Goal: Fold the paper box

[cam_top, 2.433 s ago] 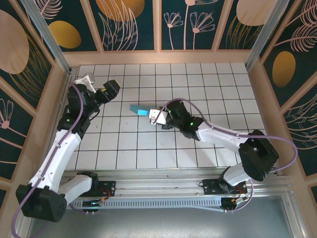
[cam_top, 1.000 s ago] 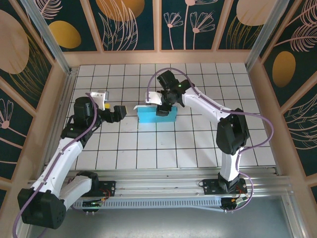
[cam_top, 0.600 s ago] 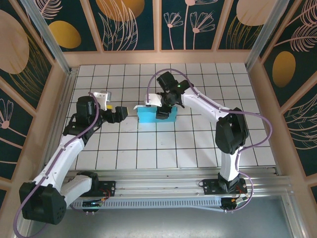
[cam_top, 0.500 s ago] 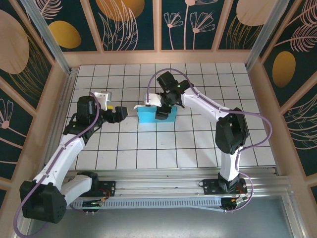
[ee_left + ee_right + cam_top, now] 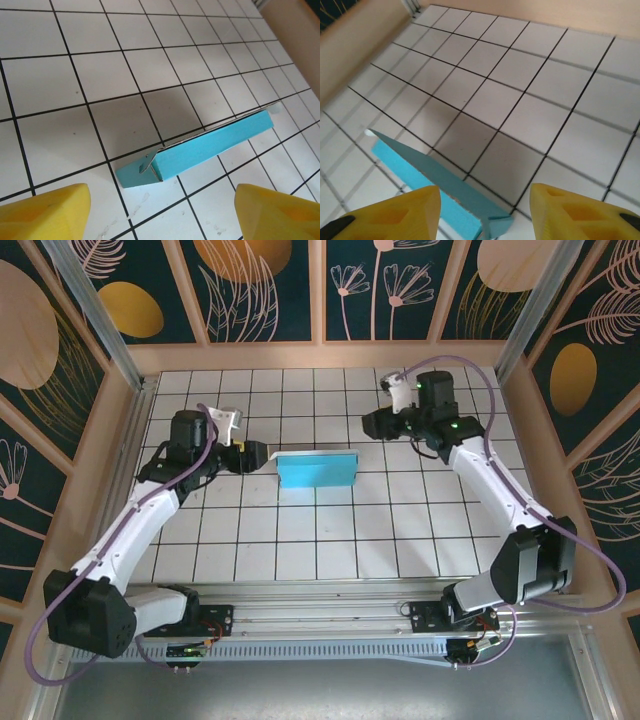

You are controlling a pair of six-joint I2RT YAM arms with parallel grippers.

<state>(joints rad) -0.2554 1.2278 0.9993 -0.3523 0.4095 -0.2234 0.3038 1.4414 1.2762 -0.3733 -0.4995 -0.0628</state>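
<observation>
Both jaws wide, box (image 5: 317, 469) untouched

We see two white arms (image 5: 130, 535) with black joints, a purple cable (image 5: 445, 358) looping along each; the left claw (image 5: 258, 453) and right claw (image 5: 371, 426) carry yellow fingertips (image 5: 45, 210).

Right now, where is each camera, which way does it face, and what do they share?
Top external: above and behind the arms, looking down on the tiled table; both arms show, left claw near the paper box, right claw farther off.
Left wrist: on the left arm, facing one end of the box; its yellow fingertips show.
Right wrist: on the right arm, facing the other end; yellow fingertips show.
Shared: all three see the box.
</observation>
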